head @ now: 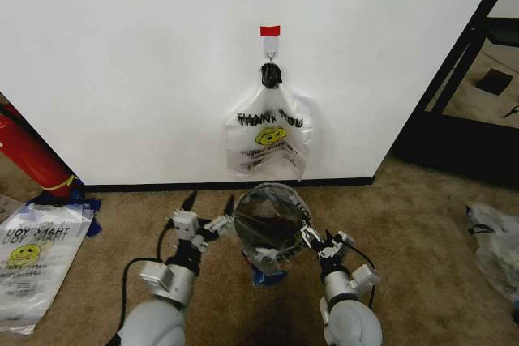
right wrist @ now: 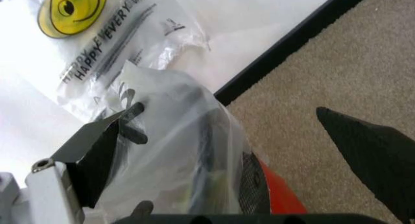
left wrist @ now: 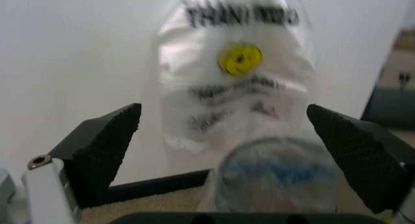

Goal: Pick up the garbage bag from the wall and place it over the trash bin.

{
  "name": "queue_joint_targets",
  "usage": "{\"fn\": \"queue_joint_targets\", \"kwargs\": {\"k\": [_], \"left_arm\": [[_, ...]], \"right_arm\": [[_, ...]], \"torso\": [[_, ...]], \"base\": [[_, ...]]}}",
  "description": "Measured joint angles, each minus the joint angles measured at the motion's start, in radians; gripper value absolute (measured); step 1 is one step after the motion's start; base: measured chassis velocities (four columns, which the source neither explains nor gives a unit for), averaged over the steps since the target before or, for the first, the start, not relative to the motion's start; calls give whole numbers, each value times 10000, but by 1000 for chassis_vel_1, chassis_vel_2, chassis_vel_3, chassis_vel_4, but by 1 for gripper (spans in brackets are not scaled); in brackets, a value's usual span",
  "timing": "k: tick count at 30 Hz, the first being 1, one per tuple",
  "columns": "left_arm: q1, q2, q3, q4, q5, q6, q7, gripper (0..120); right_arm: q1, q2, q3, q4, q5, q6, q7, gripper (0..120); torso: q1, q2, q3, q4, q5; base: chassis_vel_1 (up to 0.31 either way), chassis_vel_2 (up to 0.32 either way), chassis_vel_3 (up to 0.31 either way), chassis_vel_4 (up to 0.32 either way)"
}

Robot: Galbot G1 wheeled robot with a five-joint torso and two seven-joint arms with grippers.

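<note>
The trash bin (head: 268, 228) stands on the carpet just before the wall (head: 122, 54), black mesh with a red base (right wrist: 280, 191). The garbage bag (head: 280, 200), clear and crinkly with black print (left wrist: 279, 173), is draped over the bin's mouth and sides (right wrist: 175, 136). My left gripper (head: 211, 204) is open at the bin's left side, its fingers spread wide (left wrist: 224, 117). On the bin's right side my right gripper (head: 318, 232) is open too (right wrist: 230, 112), and one finger (right wrist: 97, 146) lies against the plastic.
A whitish "THANK YOU" smiley bag (head: 268, 139) hangs from a hook (head: 271, 54) under red tape (head: 270, 31). A flat bag (head: 32, 249) lies at left by a red cylinder (head: 28, 151). A black frame (head: 470, 62) and another bag (head: 495, 241) are at right.
</note>
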State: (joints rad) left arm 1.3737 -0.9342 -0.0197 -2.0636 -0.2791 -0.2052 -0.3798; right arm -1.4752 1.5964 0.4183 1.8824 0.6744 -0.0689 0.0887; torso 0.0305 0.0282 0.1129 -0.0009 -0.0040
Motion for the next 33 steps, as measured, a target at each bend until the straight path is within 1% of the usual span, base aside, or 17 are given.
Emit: {"fn": "queue_joint_targets", "kwargs": {"k": [2,4,5,6,7,8,10,14,15,21,28,33], "left_arm": [[-278,14,383,451,637,-56,2,100],[-379,23,501,568,808,-56,2,100],[-604,28,735,818,1157,-56,16,100],[-706,29,835,941,1299,-57,20,100],[-935,22,1009,1300,1505,-50,74,100],[-935,22,1009,1300,1505,-50,74,100],[-1107,-13,1094,1631,1621,-50,115,100],[-1202,-35,1198,2252,1741,-122,190,100],[-1202,-35,1198,2252,1741,-122,190,100],[-1272,-182,1264,2892,1769,-293,223,100],[-1272,-279,1172,2974,1559,-325,216,100],[-1146,-248,1139,2585,1382,-211,207,100]], "right_arm": [[-34,-20,-3,94,29,-1,-1,100],[-43,-25,-3,117,34,-1,-1,100],[-71,-46,9,166,41,-2,-1,100],[-85,-57,24,185,46,-2,-1,100],[-104,-78,45,209,77,-3,-2,100],[-104,-78,45,209,77,-3,-2,100],[-117,-89,76,237,132,-4,-2,100],[-132,-129,124,326,279,-35,0,100],[-132,-129,124,326,279,-35,0,100],[-130,-260,203,428,574,-97,48,100],[-258,-335,251,726,965,-321,0,100],[-552,-403,138,1154,1032,-412,-559,100]], "torso": [[0,0,0,1,1],[0,0,0,0,1],[0,0,0,-4,0],[0,0,0,1,1],[0,0,0,0,3],[0,0,0,0,3],[0,0,0,-3,-1],[0,0,0,0,1],[0,0,0,0,1],[0,0,0,0,2],[0,0,0,0,1],[0,0,0,0,2]], "base": [[0,0,0,0],[0,0,0,0],[0,0,0,0],[0,0,0,0],[0,0,0,0],[0,0,0,0],[0,0,0,0],[0,0,0,0],[0,0,0,0],[0,0,0,0],[0,0,0,0],[0,0,0,0]]}}
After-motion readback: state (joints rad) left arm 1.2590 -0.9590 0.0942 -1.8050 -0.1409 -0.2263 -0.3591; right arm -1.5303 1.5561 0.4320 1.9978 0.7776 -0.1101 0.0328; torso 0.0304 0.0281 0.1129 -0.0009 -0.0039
